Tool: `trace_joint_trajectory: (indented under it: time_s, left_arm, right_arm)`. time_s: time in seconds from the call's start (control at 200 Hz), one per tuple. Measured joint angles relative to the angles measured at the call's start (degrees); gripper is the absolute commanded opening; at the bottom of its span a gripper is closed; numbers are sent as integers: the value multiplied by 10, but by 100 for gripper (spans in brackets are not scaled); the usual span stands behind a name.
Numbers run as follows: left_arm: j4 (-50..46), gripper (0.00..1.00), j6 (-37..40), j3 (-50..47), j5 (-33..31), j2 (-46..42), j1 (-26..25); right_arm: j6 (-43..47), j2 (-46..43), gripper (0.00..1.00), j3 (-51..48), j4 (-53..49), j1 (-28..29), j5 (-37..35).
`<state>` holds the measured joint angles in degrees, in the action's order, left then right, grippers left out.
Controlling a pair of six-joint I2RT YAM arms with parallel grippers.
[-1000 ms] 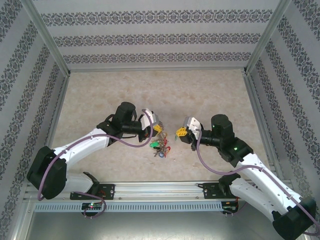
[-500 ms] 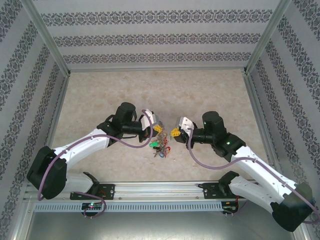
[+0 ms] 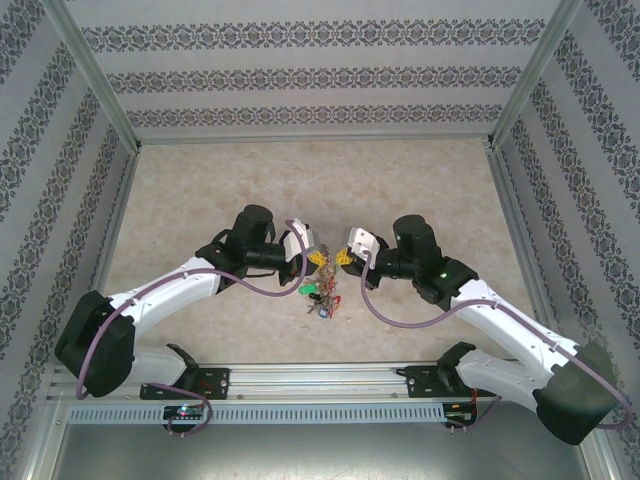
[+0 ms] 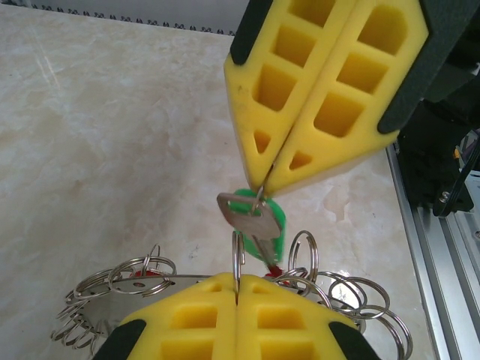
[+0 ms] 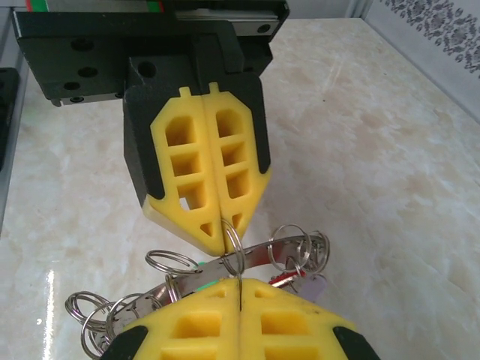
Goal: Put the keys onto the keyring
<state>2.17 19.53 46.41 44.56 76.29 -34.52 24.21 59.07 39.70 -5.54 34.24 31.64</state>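
L gripper (image 4: 237, 281) is pinching shut on a small split ring (image 4: 237, 255) of the keyring (image 5: 259, 255), well above mid-table (image 4: 112, 127); R gripper (image 4: 263, 182) is clamping the green-tagged key (image 4: 251, 214) just above it, w/ neighbouring loops (image 4: 304, 251) crowding either side.

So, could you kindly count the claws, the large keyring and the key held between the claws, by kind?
claws: 2, the left claw and the right claw
large keyring: 1
green-tagged key: 1
total: 4
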Motion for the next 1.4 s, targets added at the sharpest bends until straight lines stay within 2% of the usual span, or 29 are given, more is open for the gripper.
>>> trace_joint_trajectory:
  time_s: [0.485,0.884,1.399]
  left_arm:
    - [0,0,-1,9,0,2,0]
    - [-2,0,-1,9,-13,2,0]
    - [0,0,-3,9,-33,5,0]
  right_arm:
    - [-45,11,0,0,64,12,19]
    - [-51,26,0,0,67,24,-31]
    - [-123,26,0,0,57,31,-101]
